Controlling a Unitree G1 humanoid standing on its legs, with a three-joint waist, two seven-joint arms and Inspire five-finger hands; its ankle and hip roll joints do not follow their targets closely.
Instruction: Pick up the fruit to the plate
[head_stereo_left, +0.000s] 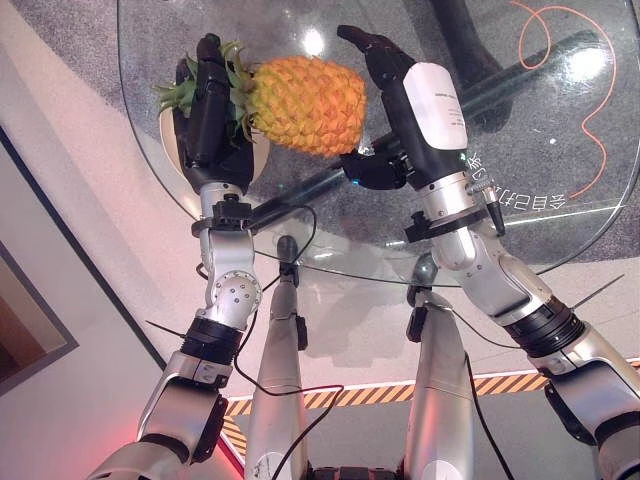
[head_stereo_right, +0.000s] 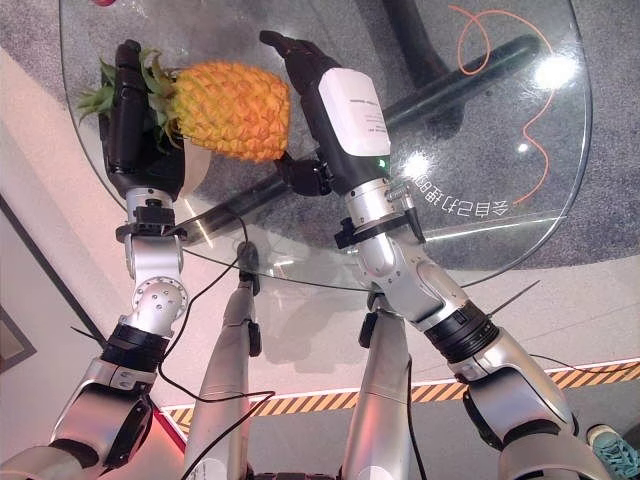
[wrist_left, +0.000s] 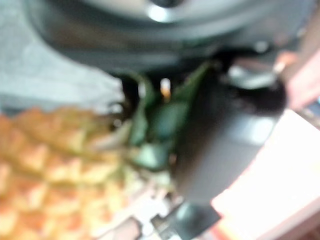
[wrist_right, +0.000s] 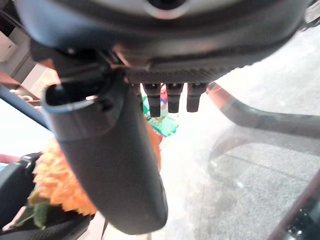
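Glass table (head_stereo_left: 560, 150): clear round top, rim curving across near side, dark base legs and grey floor visible through it. White plate (head_stereo_left: 170, 135) at left part of top, close to rim, mostly covered. Thin orange printed line looping at right part, whether on glass or floor beneath cannot tell. Bright light reflections on glass.

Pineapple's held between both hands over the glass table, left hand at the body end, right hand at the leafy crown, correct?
Ends swapped. In the left eye view the left hand is at the leafy crown and the right hand at the body end. The pineapple is between both hands over the glass table.
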